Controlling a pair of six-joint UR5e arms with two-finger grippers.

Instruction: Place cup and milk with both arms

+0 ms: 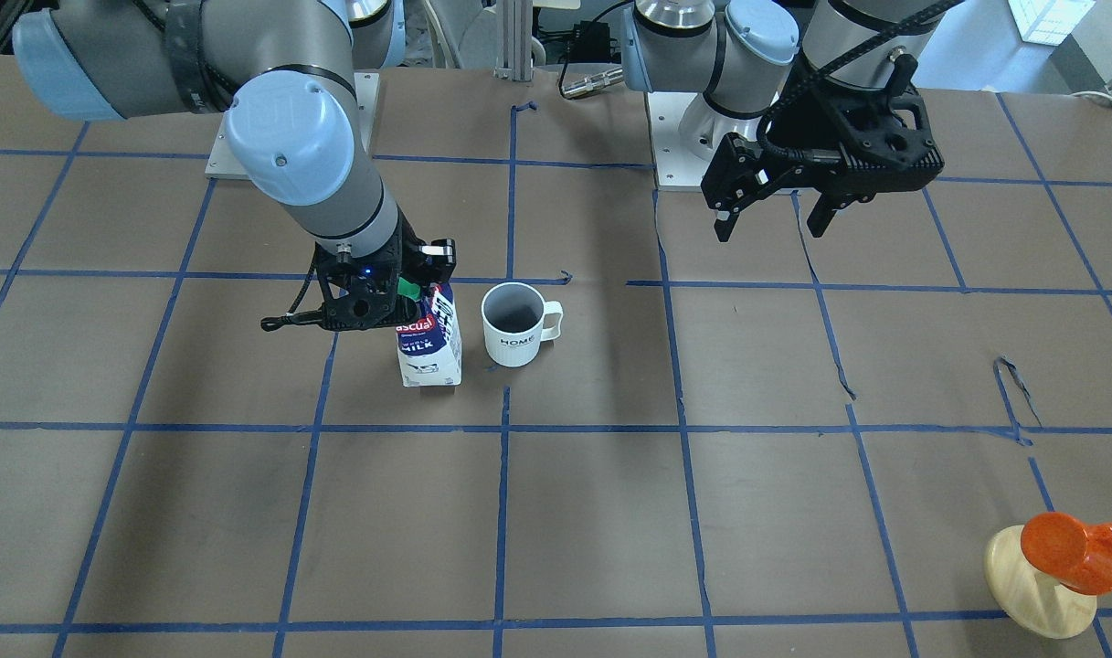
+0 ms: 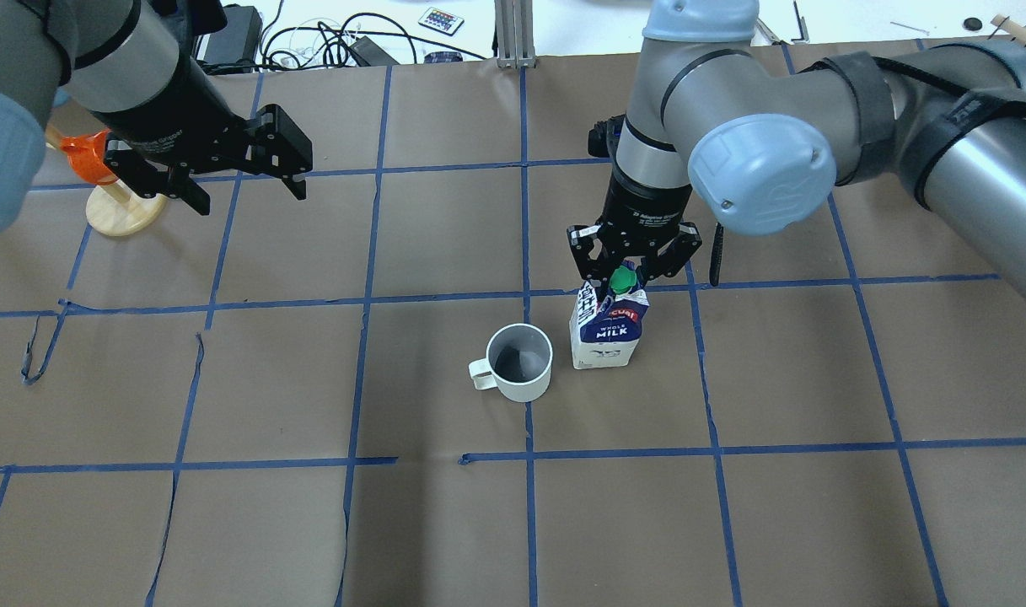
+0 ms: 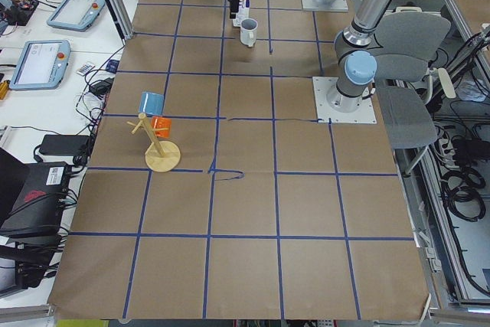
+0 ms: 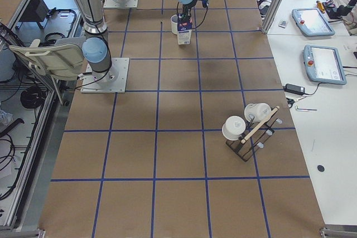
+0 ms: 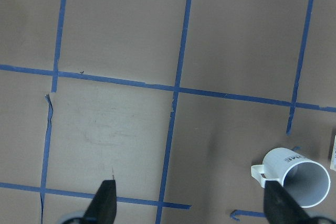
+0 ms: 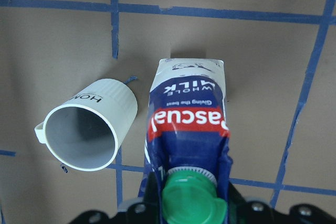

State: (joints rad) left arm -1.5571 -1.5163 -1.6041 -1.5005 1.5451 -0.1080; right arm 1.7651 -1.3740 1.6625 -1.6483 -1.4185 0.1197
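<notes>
The white ribbed cup (image 1: pixel 516 331) stands upright on the brown table, handle toward the robot's left; it also shows in the overhead view (image 2: pixel 521 368) and both wrist views (image 5: pixel 295 178) (image 6: pixel 90 130). The milk (image 1: pixel 430 352) hangs upright just above the table right beside it, apart by a small gap (image 2: pixel 604 337) (image 6: pixel 189 111). My right gripper (image 2: pixel 622 276) comes down at a slight tilt and is shut on the carton's gable top by the green cap (image 6: pixel 188 203). My left gripper (image 2: pixel 241 187) is open and empty, raised well to the left of the cup (image 1: pixel 773 224) (image 5: pixel 191 203).
A wooden stand with an orange cup (image 2: pixel 112 198) (image 1: pixel 1058 562) sits at the table's far left edge, well out past my left gripper. A rack with white cups (image 4: pixel 248 129) stands far along the table on the robot's right. Blue tape lines grid the brown paper.
</notes>
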